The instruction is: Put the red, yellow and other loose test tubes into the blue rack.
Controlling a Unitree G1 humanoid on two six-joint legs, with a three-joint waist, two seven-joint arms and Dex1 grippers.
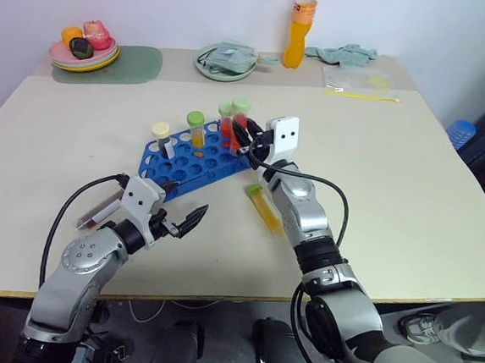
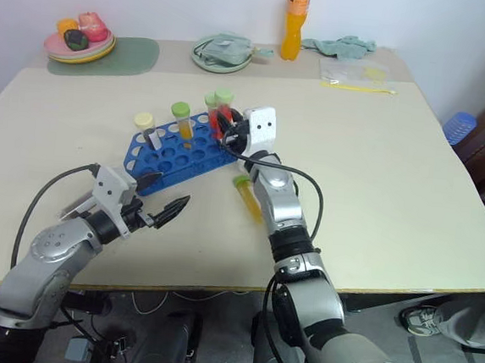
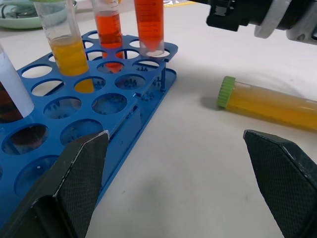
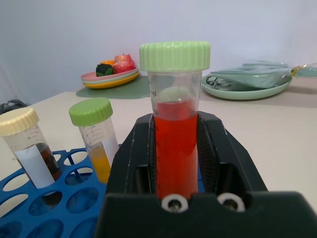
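Left gripper (image 1: 182, 216) hovered low over near table edge, fingers spread wide, empty. Right gripper (image 1: 244, 139) reached forward, clamped on red tube (image 4: 174, 144) upright at blue rack (image 1: 171, 168) corner. Yellow tube (image 1: 263, 207) lay flat beside rack. Cream table (image 1: 410, 205) bare rightward.

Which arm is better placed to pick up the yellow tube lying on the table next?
Left. The left gripper is open and free, with the yellow tube lying ahead to the right. The right gripper is shut on a red tube at the blue rack.
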